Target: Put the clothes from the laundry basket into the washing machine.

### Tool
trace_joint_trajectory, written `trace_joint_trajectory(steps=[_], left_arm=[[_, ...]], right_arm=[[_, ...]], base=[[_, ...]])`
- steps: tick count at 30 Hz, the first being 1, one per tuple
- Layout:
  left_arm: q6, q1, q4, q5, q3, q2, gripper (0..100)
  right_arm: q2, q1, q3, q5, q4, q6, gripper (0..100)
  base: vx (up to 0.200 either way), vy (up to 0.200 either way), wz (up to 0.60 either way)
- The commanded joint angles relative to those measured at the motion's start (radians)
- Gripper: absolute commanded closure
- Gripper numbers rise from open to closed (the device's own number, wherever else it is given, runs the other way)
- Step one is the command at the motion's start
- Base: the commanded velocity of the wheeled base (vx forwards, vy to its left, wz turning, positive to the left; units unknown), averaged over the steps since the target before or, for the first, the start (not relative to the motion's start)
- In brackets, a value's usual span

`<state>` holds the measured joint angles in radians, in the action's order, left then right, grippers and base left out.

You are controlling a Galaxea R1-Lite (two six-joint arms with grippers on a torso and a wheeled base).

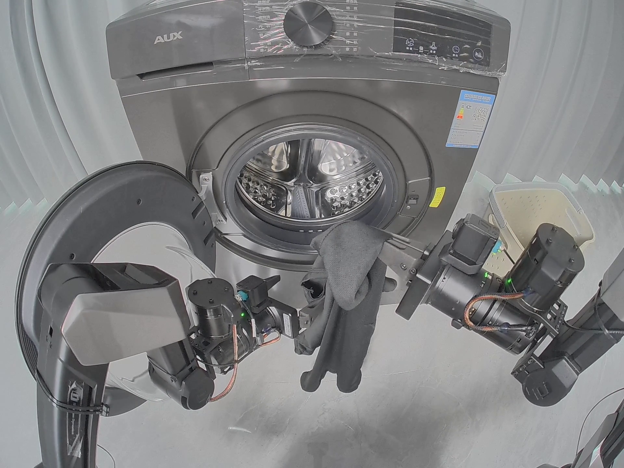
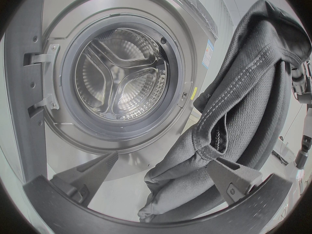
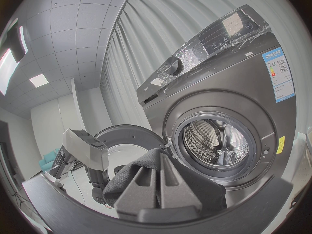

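Door (image 1: 110, 196) of washing machine (image 1: 195, 99) stands open at 9 o'clock of the drum opening (image 1: 305, 177). Left gripper (image 1: 302, 325) sits at 7 o'clock, fingers spread wide, one apparently touching the cloth. Dark grey garment (image 1: 348, 281) hangs at 6 o'clock, outside the drum. Right gripper (image 1: 383, 249) at 5 o'clock, fingers pinched together on the garment's top fold. Laundry basket (image 1: 539, 209) at 3 o'clock, beside the machine.

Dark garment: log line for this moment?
right hand: shut on dark garment | left hand: open, beside garment | washer door: open | garment: hanging before drum opening, not inside
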<state>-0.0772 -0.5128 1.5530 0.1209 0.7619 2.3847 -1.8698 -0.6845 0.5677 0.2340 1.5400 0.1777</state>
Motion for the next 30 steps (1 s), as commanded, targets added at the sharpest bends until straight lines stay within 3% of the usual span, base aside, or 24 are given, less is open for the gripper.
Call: trace_joint_trajectory(steps=[1,17,18,30], left_arm=[[-0.003,-0.001,0.002,0.002,0.013,0.007,0],[0.005,-0.013,0.002,0.022,0.066,0.051,0],[0.007,-0.013,0.002,0.022,0.07,0.051,100],[0.007,-0.003,0.002,0.019,0.089,0.027,100]], right_arm=[[-0.002,-0.009,-0.002,-0.001,0.0,-0.001,100],[-0.005,-0.032,-0.014,-0.002,0.0,-0.003,100],[-0.005,-0.032,-0.015,-0.002,0.0,-0.003,100],[-0.003,-0.018,-0.046,-0.001,0.002,-0.003,100]], base=[[0.0,0.0,0.0],[0.0,0.0,0.0],[0.0,0.0,0.0],[0.0,0.0,0.0]])
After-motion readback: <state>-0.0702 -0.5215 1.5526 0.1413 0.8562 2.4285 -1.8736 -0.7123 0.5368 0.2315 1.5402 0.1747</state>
